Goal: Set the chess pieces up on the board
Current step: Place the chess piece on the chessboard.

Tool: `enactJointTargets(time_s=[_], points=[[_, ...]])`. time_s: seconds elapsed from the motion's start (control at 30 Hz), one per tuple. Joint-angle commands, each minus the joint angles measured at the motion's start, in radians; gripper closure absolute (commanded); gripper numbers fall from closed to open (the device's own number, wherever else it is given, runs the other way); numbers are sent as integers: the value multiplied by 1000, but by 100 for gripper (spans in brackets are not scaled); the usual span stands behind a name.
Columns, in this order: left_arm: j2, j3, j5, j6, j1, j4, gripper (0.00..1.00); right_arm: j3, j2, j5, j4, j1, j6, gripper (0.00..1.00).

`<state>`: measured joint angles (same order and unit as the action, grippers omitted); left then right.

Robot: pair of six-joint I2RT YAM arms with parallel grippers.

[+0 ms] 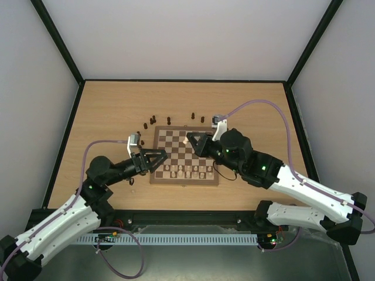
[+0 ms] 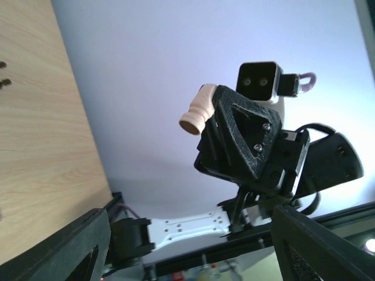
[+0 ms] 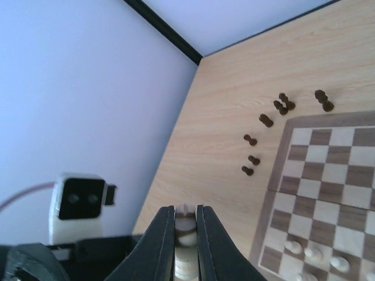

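In the overhead view the left gripper [image 1: 159, 156] lies left of centre, at the left edge of the flat square wooden chessboard [image 1: 173, 143] of dark brown and cream squares. Its black fingers are spread wide with nothing between them. In the left wrist view those fingers [image 2: 76, 249] sit in the two bottom corners of the frame, well apart.

Above the board, in the upper middle of the overhead view, small dark brown turned chess pieces [image 1: 169, 120] stand scattered on the light wooden tabletop [image 1: 105, 117], off the squares. The right wrist view shows them right of centre, just beyond the board's border.

Small pale cream turned chess pieces [image 1: 187, 170] stand in a row along the board's lower edge in the overhead view.

Just right of the board's middle, the right gripper [image 1: 190, 141] hangs over the upper squares, clamped narrow on a single pale cream wooden piece [image 1: 186, 140]. In the left wrist view this piece [image 2: 198, 111] juts out tilted from the black triangular finger. In the right wrist view it is pinched at bottom centre [image 3: 185, 225].
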<state>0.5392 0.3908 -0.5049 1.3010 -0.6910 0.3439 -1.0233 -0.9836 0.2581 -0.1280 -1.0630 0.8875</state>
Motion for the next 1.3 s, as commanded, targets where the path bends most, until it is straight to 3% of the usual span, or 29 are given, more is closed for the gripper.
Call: enactJointTargets(time_s=[0.0,0.33,0.77,1.27], points=[[9,-86,48,271,-11,401,23,68,13,3,258,17,55,97],[14,-198,212,410,-19,586,29,117,-43,-86,412,17,145,97],[69,-175,234,390,-41,631,32,145,-125,-238,574,18,200,97],[86,-171,251,368,-45,621,55,177,-152,-270,623,17,237,97]])
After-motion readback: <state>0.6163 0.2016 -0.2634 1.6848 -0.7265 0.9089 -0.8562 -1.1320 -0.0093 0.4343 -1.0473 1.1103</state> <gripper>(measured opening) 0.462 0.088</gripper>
